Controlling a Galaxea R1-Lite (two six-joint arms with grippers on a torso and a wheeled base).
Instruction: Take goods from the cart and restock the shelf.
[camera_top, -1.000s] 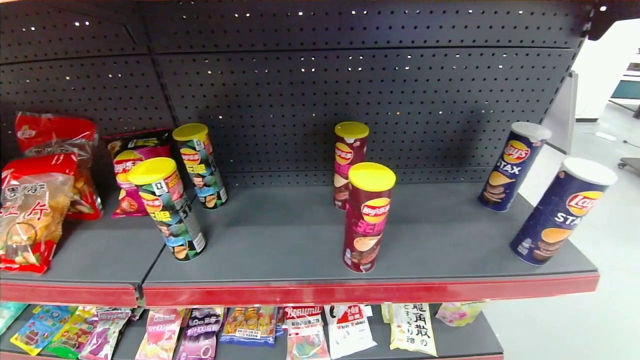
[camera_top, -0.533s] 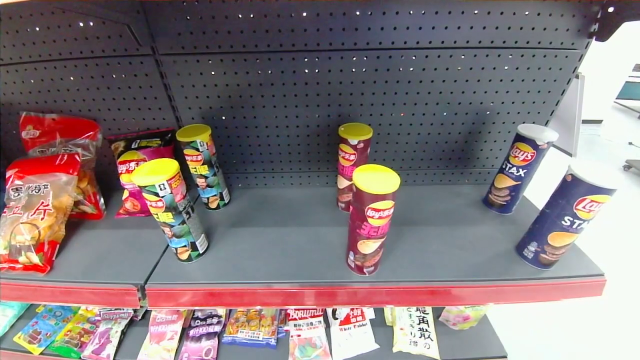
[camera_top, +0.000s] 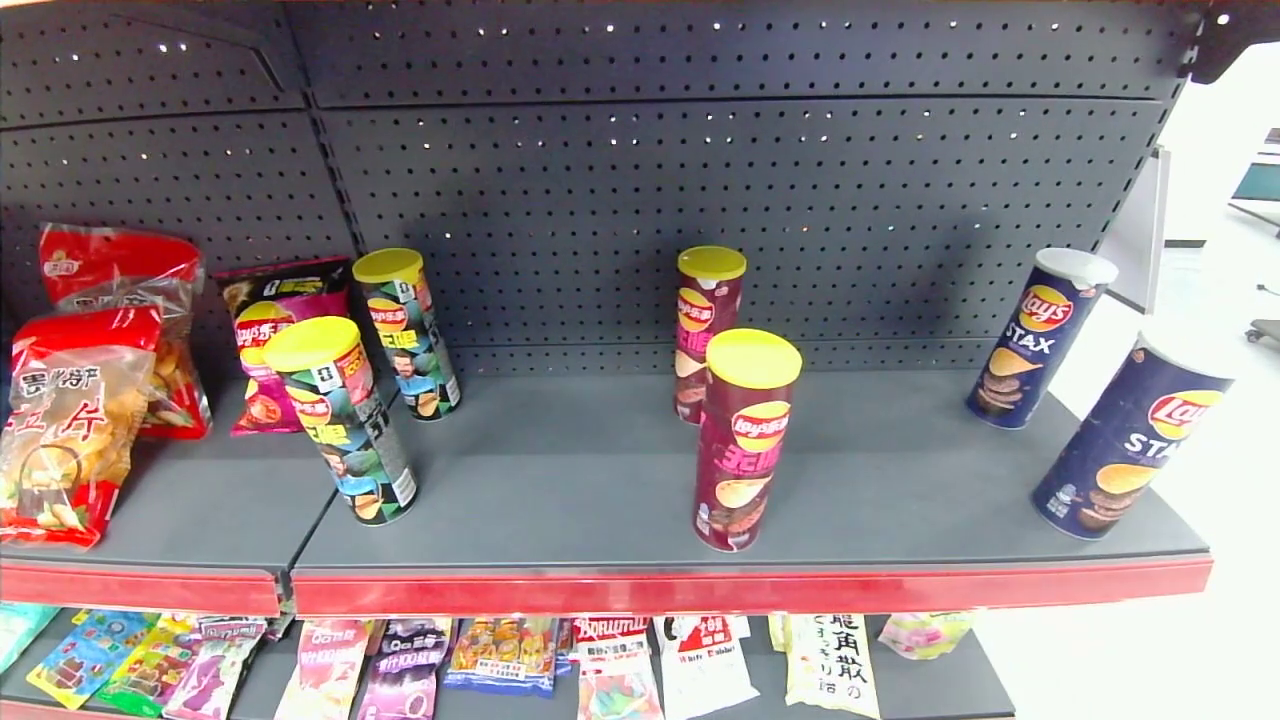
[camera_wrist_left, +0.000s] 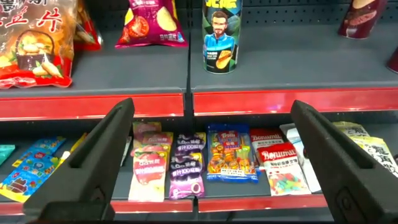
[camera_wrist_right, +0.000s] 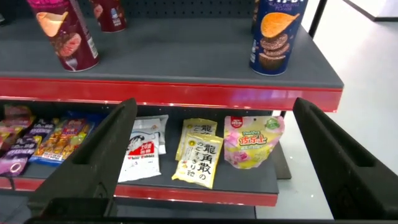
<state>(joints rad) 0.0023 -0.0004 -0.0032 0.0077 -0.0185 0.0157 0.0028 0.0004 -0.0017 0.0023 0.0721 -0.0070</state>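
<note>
The upper shelf (camera_top: 600, 470) is a grey board with a red front lip. On it stand two green-patterned cans (camera_top: 340, 420), two maroon cans (camera_top: 745, 440) and two blue cans (camera_top: 1135, 440), each pair set one behind the other. My left gripper (camera_wrist_left: 212, 106) is open and holds nothing. It hangs in front of the shelf's lip below a green can (camera_wrist_left: 222, 37). My right gripper (camera_wrist_right: 216, 102) is open too, with nothing between its fingers. It faces the lip between a maroon can (camera_wrist_right: 65, 31) and a blue can (camera_wrist_right: 277, 34).
Snack bags (camera_top: 70, 420) lean at the upper shelf's left end. The lower shelf (camera_wrist_left: 249, 202) carries a row of flat candy packets (camera_wrist_left: 231, 152), and white and yellow packets (camera_wrist_right: 200, 152) toward its right end. Open floor (camera_top: 1150, 640) lies beyond the shelf's right end.
The whole head picture has shifted slightly, so the camera moved. The cans and bags stand where they were.
</note>
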